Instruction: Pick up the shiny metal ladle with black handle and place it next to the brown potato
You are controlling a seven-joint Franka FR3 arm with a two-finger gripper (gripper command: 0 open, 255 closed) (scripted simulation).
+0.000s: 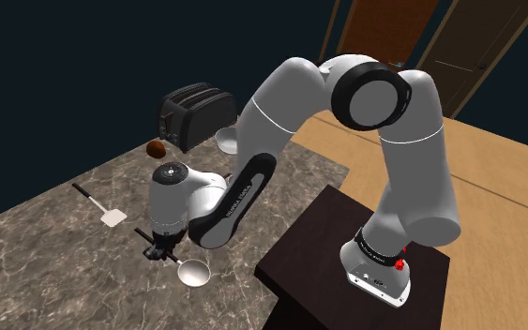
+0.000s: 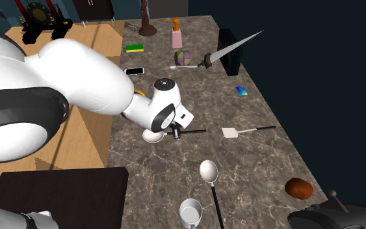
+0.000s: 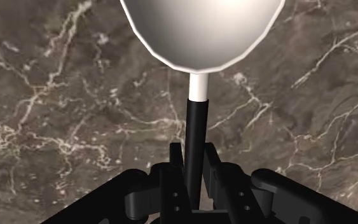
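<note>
From my remote desk, the shoulder view comes through dim: the marble counter (image 1: 55, 272) reads dark brown with pale veins, and the wall (image 1: 65, 75) behind it is a near-black blue. Light falls from above, so the white arm (image 1: 384, 103) glows on its upper shells and greys underneath. The wooden floor (image 1: 496, 178) is warmly lit; the stand (image 1: 337, 253) is almost black. In the second exterior view the arm's near shell is the brightest patch I see. In the wrist view the ladle (image 3: 199, 32) bowl is evenly pale, shading grey toward its rim. The black gripper (image 3: 195, 156), clasping its handle, shows only faint edge highlights.
</note>
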